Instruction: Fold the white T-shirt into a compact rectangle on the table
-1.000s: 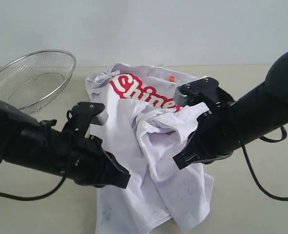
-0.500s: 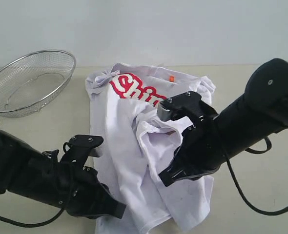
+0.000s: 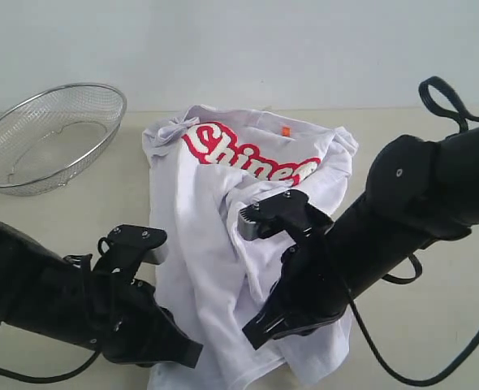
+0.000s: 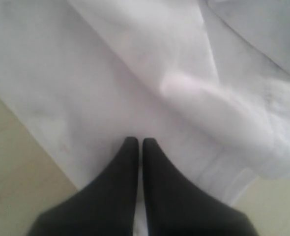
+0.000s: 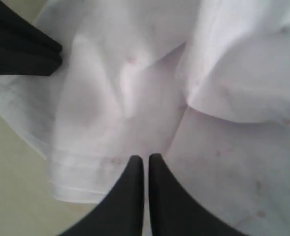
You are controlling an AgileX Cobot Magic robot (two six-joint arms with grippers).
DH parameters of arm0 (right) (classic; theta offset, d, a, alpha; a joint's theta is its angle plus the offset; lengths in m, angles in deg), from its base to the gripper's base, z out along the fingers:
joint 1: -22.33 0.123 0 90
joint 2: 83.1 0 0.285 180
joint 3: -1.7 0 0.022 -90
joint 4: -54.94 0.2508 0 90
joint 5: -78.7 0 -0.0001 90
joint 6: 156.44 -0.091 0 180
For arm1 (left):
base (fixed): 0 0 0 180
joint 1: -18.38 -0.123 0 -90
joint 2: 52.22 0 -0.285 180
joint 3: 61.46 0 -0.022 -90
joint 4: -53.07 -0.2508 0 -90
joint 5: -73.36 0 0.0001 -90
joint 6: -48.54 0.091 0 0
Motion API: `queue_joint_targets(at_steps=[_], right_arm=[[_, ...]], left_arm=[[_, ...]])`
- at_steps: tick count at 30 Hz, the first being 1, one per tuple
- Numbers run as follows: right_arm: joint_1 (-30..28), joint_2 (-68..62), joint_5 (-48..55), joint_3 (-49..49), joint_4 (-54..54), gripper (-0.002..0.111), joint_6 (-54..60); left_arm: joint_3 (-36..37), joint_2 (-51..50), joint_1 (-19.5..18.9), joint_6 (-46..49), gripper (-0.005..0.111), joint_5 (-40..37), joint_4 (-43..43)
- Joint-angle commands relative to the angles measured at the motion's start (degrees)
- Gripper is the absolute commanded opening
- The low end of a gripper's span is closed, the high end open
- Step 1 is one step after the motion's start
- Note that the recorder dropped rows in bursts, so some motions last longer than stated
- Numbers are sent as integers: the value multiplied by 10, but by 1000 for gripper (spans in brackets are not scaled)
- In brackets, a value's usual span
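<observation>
Because the white T-shirt (image 3: pixel 207 244) lies rumpled on the counter (image 3: pixel 85 211) rather than flat, the step in hand is probably smoothing its lower half before any real fold. To do that well, both arms should draw the hem toward the near edge at the same pace and low over the counter, so the cloth slides out flat instead of bunching. Neither side should pull ahead, or the body will twist.

Nearest, the left arm (image 3: pixel 61 305) and the right arm (image 3: pixel 369 244) reach down to the shirt's near end, left and right of its middle. The left jaws are pressed together, their black fingers (image 4: pixel 120 182) resting on white fabric just inside the stitched hem (image 4: pixel 243 172). The right jaws are likewise pressed together, fingers (image 5: pixel 130 196) on the cloth just beside the hem band (image 5: pixel 81 167). Only a hairline pale seam shows between each pair; the right pair is shut on nothing, but it cannot be told whether a pinch of fabric is trapped in the left pair or the tips merely press on it.

Beyond the arms, a loose crumpled fold (image 3: pixel 256 203) rises mid-body and needs flattening. Farther back, the red lettering (image 3: pixel 248 158) faces up, and the orange neck tag (image 3: pixel 286 131) sits at the collar. A wire-mesh basket (image 3: pixel 53 134) stands at the far left, apart from the shirt.
</observation>
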Motion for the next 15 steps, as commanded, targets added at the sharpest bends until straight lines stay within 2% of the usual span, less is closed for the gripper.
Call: queue_joint_targets(at_steps=[1, 7, 15], right_arm=[[24, 0, -10, -5, 2, 0, -10], [36, 0, -20, -5, 2, 0, -27], [44, 0, -29, -5, 6, 0, -47]], left_arm=[[45, -6, -9, -16, 5, 50, -14], [88, 24, -29, -17, 5, 57, -16], [115, 102, -33, -29, 5, 168, -15]])
